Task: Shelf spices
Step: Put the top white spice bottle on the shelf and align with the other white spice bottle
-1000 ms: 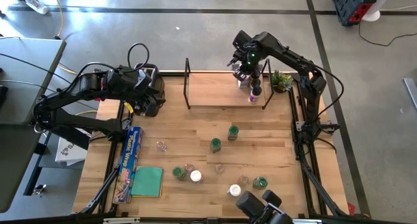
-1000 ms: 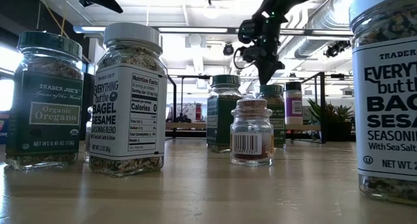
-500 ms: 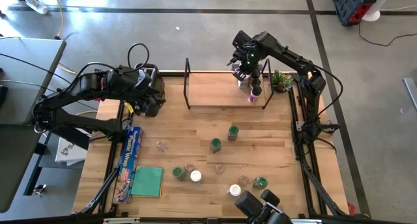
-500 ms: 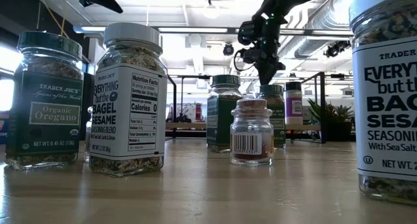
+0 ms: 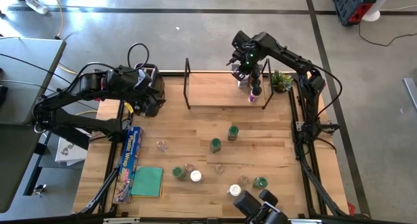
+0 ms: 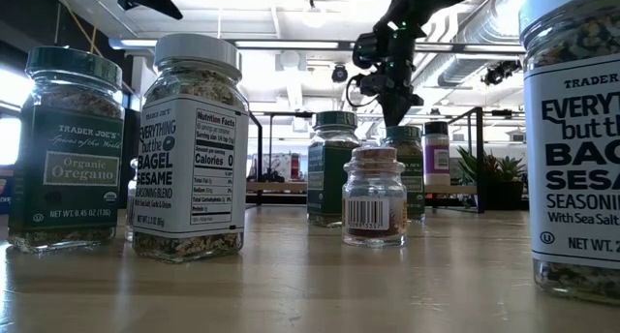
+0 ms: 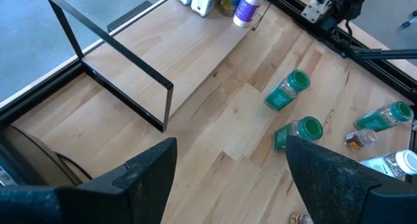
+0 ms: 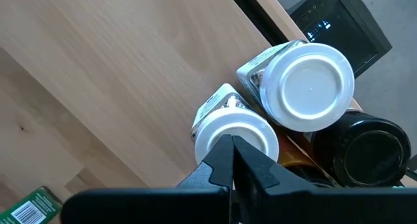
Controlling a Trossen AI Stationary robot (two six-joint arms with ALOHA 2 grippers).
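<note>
Two green-lidded jars [image 5: 224, 139] mid-table, one shelf [image 5: 218, 89], one closed right tool [image 5: 247, 73]

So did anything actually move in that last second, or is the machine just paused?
Nothing visibly moved. The right hand hangs shut over the white-lidded spice jars on the light wooden shelf; the left hand waits open near the shelf's other end.

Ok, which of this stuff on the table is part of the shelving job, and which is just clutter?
Job:
- loose spice jars
- shelf
- jars already on the shelf

Lying about:
- box of plastic wrap
- green cloth
- potted plant
</note>
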